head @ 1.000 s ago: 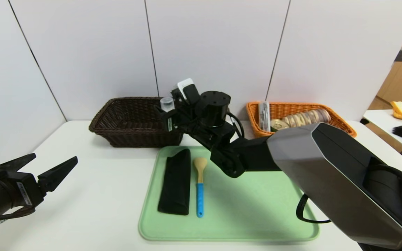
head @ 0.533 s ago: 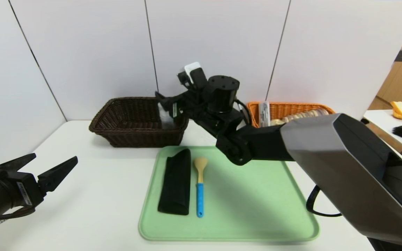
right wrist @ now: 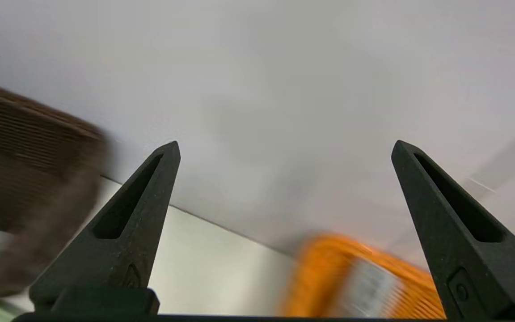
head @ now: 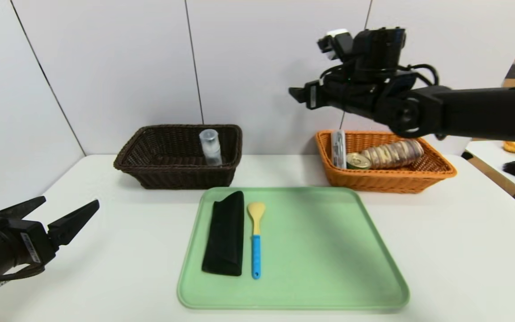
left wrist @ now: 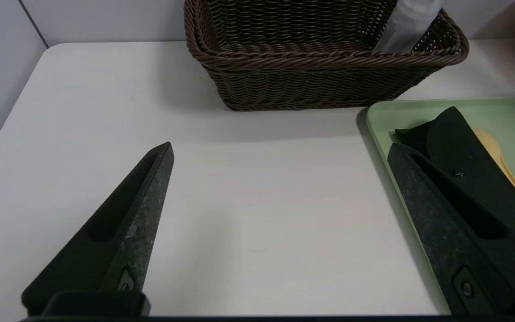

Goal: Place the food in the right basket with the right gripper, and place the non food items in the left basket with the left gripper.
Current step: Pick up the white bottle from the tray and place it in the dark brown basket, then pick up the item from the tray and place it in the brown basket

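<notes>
Two non-food items lie on the green tray, a soft black pouch best pinched mid-length and a light, stiff spoon best taken by its blue handle, while the left gripper and raised right gripper stand spread, empty.

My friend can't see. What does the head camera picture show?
A green tray on a white table holds a black pouch and a blue-handled spoon. Behind it, a brown basket holds a clear bottle; an orange basket holds food. The right tool hangs open, high up.
</notes>
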You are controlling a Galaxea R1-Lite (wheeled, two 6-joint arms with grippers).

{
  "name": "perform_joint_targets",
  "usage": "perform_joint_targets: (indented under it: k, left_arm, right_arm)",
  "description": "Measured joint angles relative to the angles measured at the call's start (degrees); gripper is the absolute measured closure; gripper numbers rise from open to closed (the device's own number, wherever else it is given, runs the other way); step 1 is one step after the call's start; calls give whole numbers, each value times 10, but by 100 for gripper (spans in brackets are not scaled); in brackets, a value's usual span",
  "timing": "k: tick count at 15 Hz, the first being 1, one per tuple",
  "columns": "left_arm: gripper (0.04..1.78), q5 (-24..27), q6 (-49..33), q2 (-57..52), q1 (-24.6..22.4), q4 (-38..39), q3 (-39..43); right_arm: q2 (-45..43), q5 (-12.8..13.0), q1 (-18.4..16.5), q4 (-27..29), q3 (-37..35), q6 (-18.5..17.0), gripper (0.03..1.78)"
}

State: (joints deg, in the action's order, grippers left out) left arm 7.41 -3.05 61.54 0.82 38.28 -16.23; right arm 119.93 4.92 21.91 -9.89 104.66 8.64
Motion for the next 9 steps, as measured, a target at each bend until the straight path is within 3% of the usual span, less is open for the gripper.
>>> perform_joint_targets:
  k: [4,9]
  left_arm:
    - [13,0,0,0,0,0,0]
    - [13,0,0,-1,0,0,1]
  right_arm:
    - [-40,4,-82,124,-7,-13,15]
    - [-49,4,-101,150,-49,-46,12]
